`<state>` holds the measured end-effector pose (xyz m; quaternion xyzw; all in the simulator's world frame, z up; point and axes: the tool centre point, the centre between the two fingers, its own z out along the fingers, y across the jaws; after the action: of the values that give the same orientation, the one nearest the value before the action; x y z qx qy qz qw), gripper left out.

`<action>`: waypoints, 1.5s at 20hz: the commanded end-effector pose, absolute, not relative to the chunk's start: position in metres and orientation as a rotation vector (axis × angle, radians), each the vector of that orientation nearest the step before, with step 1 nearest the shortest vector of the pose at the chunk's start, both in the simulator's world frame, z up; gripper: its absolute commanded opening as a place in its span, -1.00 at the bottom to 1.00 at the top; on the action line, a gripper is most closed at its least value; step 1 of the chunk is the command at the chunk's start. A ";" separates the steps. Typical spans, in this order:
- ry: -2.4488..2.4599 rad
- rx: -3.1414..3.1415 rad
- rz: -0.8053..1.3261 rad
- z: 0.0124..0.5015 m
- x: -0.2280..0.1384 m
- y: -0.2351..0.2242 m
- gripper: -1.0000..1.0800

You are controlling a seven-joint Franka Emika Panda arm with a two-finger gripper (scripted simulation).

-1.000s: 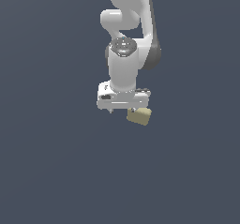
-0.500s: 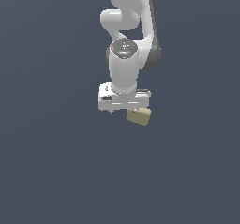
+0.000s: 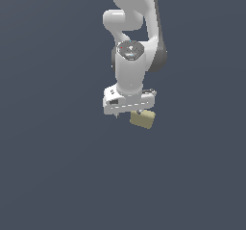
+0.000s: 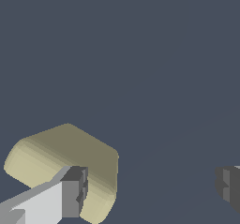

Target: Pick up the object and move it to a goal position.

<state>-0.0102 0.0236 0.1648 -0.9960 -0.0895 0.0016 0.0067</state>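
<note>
Looking at a white arm [image 3: 137, 41] dropping in from the top edge of the exterior view, bulky upper link up high, then a round joint with a grey cap, then a straight forearm pointing pretty much down. Ends in a flat white gripper [image 4: 150, 190] body set crosswise under the wrist, tipped a bit so the end toward the exterior view's right sits higher. Jaws spread wide in the wrist view, about as wide as the block, so definitely not clamped on anything. One grey fingertip [image 4: 74, 192] right in front of the object [image 4: 65, 157], overlapping its near face, maybe touching, can't say for sure. Other fingertip [image 4: 228, 184] well apart on the far side of the frame with nothing but bare ground between. So the olive-tan block sitting beside one finger rather than centred in the gap. Same story from the exterior view: the block tucked just under the gripper body, off toward the exterior view's right end of it, slightly tilted. Can't tell whether resting on the surface or off it. Everything else just a flat dark slate-blue surface [image 3: 53, 166] filling both views, matte, evenly lit, with only a faint paler diagonal streak showing in the wrist view.
</note>
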 end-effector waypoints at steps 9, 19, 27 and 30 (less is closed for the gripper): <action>-0.731 -3.045 0.004 0.159 -0.022 0.045 0.92; -1.213 -2.891 0.003 0.153 -0.036 0.068 0.92; -1.557 -2.725 0.001 0.149 -0.047 0.085 0.92; -1.649 -2.672 0.001 0.148 -0.050 0.090 0.92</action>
<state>-0.0485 0.0875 0.1482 -0.8605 -0.5095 0.0003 0.0013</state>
